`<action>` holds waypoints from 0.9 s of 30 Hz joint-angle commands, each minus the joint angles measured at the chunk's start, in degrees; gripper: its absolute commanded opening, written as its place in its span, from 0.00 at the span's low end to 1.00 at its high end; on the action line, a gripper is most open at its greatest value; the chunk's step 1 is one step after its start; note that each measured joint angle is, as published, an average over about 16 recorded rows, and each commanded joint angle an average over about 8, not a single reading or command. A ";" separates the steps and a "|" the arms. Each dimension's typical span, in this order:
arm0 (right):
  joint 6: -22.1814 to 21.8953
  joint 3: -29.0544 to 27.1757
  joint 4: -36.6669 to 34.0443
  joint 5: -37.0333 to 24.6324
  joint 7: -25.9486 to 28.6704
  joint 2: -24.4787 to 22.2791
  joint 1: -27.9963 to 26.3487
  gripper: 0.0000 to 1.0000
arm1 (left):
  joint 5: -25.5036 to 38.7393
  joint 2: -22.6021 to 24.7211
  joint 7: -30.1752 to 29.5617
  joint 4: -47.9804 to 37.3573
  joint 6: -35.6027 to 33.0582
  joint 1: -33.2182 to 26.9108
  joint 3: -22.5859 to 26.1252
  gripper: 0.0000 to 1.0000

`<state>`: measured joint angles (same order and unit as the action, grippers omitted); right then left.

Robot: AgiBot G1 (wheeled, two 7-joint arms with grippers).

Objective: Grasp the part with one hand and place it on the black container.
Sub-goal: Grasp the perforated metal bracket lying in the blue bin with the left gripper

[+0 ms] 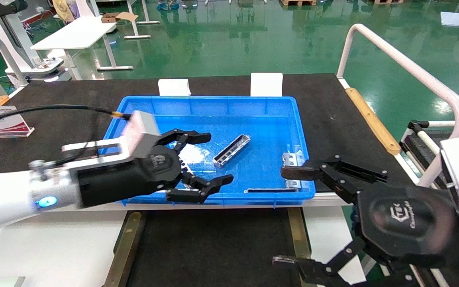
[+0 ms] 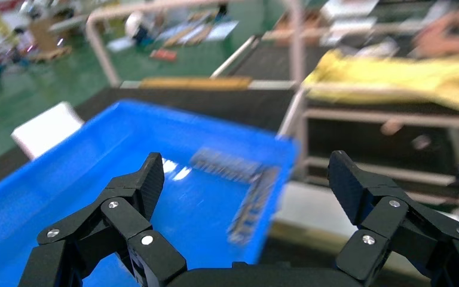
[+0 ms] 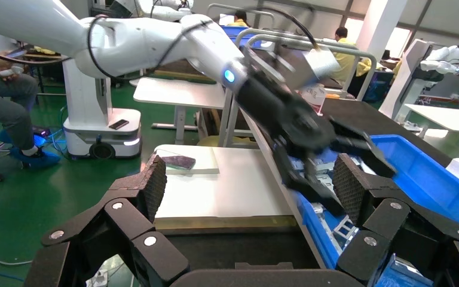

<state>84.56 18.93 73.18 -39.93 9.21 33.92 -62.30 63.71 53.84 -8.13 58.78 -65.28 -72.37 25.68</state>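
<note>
Spread wide on left gripper (image 1: 209,163) above bin (image 1: 213,105), just beside part (image 1: 231,150); likewise on right gripper (image 1: 289,217), outside bin

Blue bin (image 1: 213,104) on black-matted worktop (image 1: 325,115). Two white blocks (image 1: 266,84) behind far rim. Perforated silver plates (image 1: 293,159) inside bin at right wall; ladder-like strip (image 1: 185,169) near left. Wooden strip (image 1: 373,119) along worktop's right edge. White tables (image 1: 74,34) on green floor (image 1: 229,44) beyond.

Glossy green floor (image 1: 221,44), white desk (image 1: 74,34), white tubular railing (image 1: 408,67) beyond.
</note>
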 commanded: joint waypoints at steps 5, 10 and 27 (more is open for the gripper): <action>0.00 0.01 0.00 0.01 0.00 0.00 0.00 1.00 | 6.72 8.13 3.30 -11.24 5.64 -5.53 3.13 1.00; -0.01 0.02 0.00 0.01 -0.01 -0.01 0.00 1.00 | 10.05 14.96 6.75 -21.97 10.86 -9.35 4.59 1.00; -0.02 0.04 0.00 0.03 -0.02 -0.02 -0.01 0.02 | 7.76 24.72 11.28 -39.34 24.77 -12.71 9.94 0.00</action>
<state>84.54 18.97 73.18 -39.90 9.19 33.90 -62.32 71.64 78.47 2.92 19.79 -40.73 -85.04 35.95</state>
